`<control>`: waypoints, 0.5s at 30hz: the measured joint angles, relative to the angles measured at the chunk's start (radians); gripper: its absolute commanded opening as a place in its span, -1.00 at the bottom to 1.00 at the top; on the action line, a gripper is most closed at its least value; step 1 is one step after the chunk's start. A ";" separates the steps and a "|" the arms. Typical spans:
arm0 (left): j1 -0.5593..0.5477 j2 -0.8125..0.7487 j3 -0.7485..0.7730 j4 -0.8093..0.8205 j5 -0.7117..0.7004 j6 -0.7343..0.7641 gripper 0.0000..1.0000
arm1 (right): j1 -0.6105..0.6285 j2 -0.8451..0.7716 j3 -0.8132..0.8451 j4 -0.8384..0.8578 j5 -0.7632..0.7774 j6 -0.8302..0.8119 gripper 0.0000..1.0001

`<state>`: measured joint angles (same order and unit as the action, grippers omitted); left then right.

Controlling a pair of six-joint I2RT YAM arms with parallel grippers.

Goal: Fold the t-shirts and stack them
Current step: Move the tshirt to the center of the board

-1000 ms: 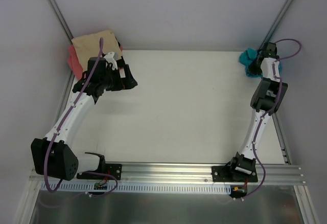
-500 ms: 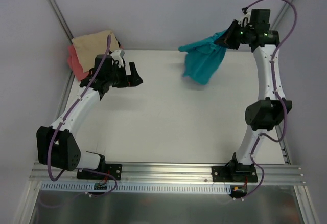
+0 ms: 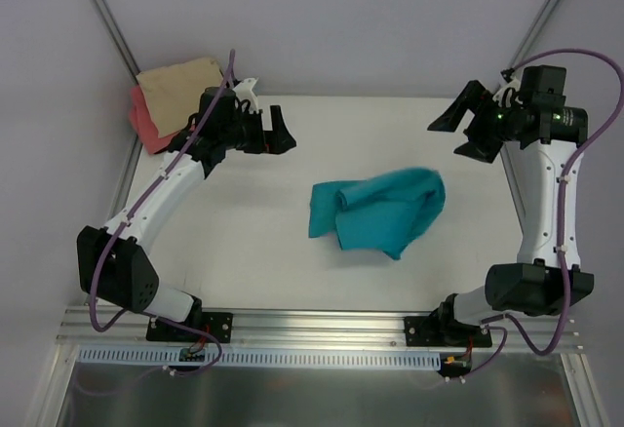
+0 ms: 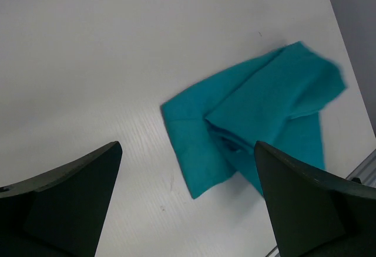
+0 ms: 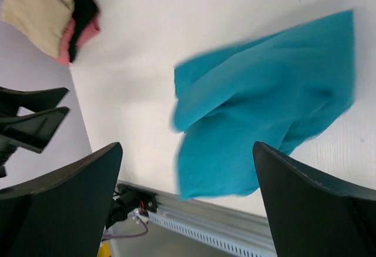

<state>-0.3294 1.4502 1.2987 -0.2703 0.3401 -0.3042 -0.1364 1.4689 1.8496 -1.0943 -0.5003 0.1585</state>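
The teal t-shirt [image 3: 378,211] sits bunched and slightly blurred at the middle of the white table [image 3: 244,252], with neither gripper touching it. My right gripper [image 3: 456,136] hangs open and empty to the shirt's far right; its wrist view looks down on the teal t-shirt [image 5: 264,104] between its jaws [image 5: 187,148]. My left gripper [image 3: 283,130] is open and empty at the far left, pointing toward the teal t-shirt [image 4: 258,116]. The tan t-shirt [image 3: 175,91] lies on the coral-pink t-shirt [image 3: 146,123] in the far left corner.
A metal rail [image 3: 322,329] carrying both arm bases runs along the near edge. Grey walls and slanted frame posts [image 3: 107,27] close in the back and sides. The tan and pink pile [image 5: 41,7] shows something black beside it.
My right gripper lifted the teal t-shirt out of the far right corner, swung it over the table and opened; the shirt now rests mid-table. My left gripper moved right, away from the pile.
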 measured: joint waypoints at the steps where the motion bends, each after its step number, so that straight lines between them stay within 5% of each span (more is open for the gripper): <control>1: -0.008 0.003 0.005 -0.002 0.000 0.000 0.97 | -0.001 -0.010 -0.044 -0.011 0.009 -0.003 0.99; 9: -0.085 0.055 0.035 -0.012 0.004 -0.014 0.97 | -0.017 -0.027 -0.158 -0.064 0.076 -0.021 0.99; 15: -0.270 0.220 0.154 -0.051 0.010 -0.056 0.97 | -0.016 -0.070 -0.205 -0.032 0.074 -0.020 0.99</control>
<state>-0.5991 1.6699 1.4532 -0.3210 0.3504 -0.3607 -0.1528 1.3987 1.6447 -1.1267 -0.4263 0.1387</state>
